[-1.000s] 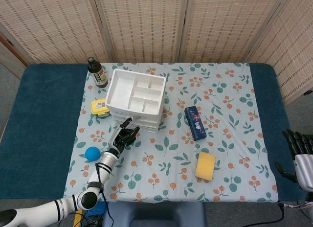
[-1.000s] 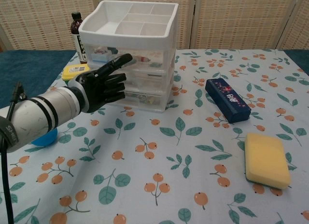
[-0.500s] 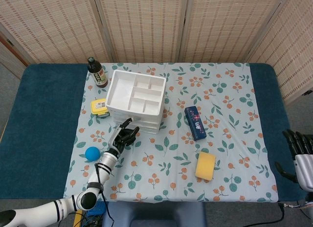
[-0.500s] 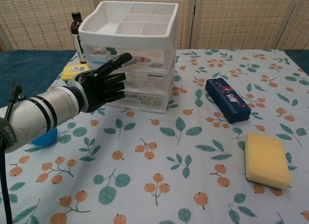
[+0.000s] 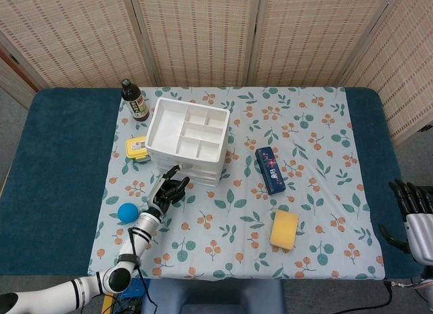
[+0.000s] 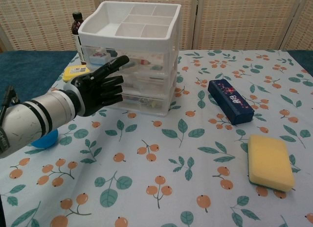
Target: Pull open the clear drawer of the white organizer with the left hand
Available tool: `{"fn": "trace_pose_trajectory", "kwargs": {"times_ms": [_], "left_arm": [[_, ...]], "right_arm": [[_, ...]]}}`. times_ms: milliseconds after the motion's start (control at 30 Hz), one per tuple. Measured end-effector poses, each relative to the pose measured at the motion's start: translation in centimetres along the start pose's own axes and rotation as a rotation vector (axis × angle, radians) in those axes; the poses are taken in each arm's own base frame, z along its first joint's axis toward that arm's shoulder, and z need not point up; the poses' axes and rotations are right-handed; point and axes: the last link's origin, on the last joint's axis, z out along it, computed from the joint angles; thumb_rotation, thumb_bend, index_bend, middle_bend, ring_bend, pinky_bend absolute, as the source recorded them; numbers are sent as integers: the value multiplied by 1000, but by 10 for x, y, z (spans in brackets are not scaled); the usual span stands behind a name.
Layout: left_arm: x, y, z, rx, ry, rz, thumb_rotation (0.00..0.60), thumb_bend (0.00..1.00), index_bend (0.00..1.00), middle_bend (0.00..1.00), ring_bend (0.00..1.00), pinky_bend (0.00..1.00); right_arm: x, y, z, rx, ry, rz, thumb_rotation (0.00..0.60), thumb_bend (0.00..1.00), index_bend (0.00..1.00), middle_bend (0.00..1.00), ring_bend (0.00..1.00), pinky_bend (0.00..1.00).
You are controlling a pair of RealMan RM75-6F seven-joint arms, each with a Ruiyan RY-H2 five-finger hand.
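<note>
Item: left hand at organizer front, pull begun.

Head view: white organizer sits on cloth w/ left hand at its near face; grasp not readable from here. Right hand idle at table edge, fingers apart, holding nothing.
Chest view: left hand fingers extended, overlapping clear drawer fronts; can't tell if hooked. You should curl fingertips onto one drawer lip and keep pulling straight toward you, slow, so the unit doesn't slide.
</note>
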Motion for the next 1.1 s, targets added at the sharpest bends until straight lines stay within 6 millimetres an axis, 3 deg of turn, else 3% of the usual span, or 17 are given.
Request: {"fn": "trace_pose_trajectory", "kwargs": {"times_ms": [1100], "left_arm": [[5,-8,-19,2,-13,-11,600,267,357,1000,1000,1000]], "right_arm": [[-2,-4,-1,13,-12,-9,600,310,0,38,0,8]]}}
